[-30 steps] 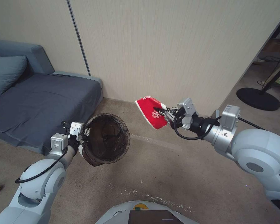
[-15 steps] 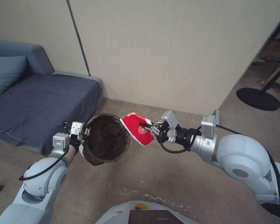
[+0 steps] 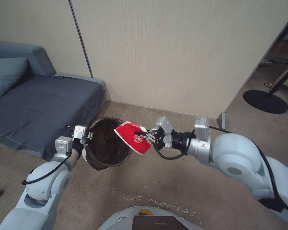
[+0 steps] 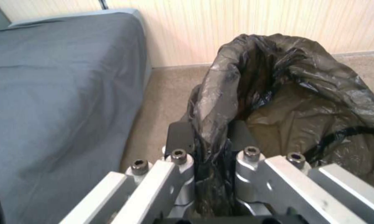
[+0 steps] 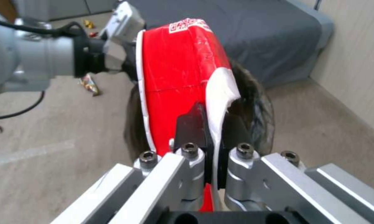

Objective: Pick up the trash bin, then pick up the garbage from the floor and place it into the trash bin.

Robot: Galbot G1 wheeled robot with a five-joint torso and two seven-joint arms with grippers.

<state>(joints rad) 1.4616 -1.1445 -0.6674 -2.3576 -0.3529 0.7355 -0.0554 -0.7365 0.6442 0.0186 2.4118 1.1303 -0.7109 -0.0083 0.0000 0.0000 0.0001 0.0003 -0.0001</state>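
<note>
The right hand [image 3: 144, 135] is squeezing a red paper cup [image 3: 131, 136] by its edge and holding it in the air, only partly over the right edge of the bin [image 3: 108, 143]. The left hand [image 3: 87, 138] is pinching the bin's rim and its dark bag [image 4: 278, 93], holding the bin up off the floor [image 3: 169, 179], near the gray bed [image 3: 38, 108].
</note>
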